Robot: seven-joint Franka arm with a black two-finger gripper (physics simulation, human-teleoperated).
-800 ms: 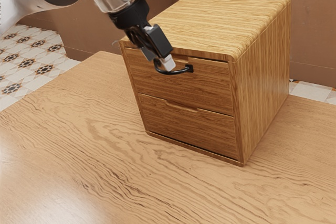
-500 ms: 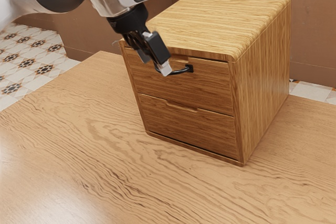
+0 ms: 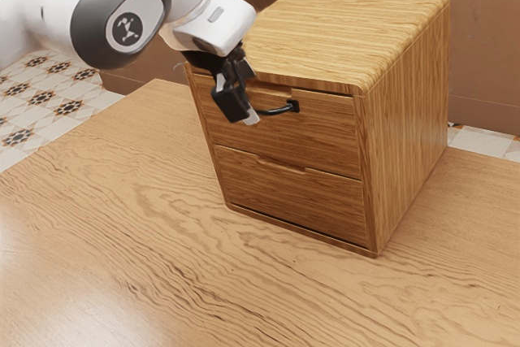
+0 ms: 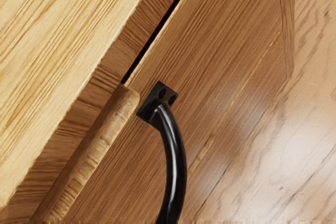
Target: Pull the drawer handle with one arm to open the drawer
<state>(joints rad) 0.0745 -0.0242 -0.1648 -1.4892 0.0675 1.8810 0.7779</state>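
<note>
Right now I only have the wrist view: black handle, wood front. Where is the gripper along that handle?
Observer: The gripper is at the end of the handle toward the exterior view's left, not at its middle.
Operator: Drawer open at all?
Observer: No, the top drawer looks flush with the cabinet.
Operator: Which drawer is it?
Observer: The upper of two. The lower drawer has no black handle.

Side view of cabinet [image 3: 341, 38], wrist close on handle [image 4: 173, 150]
</note>
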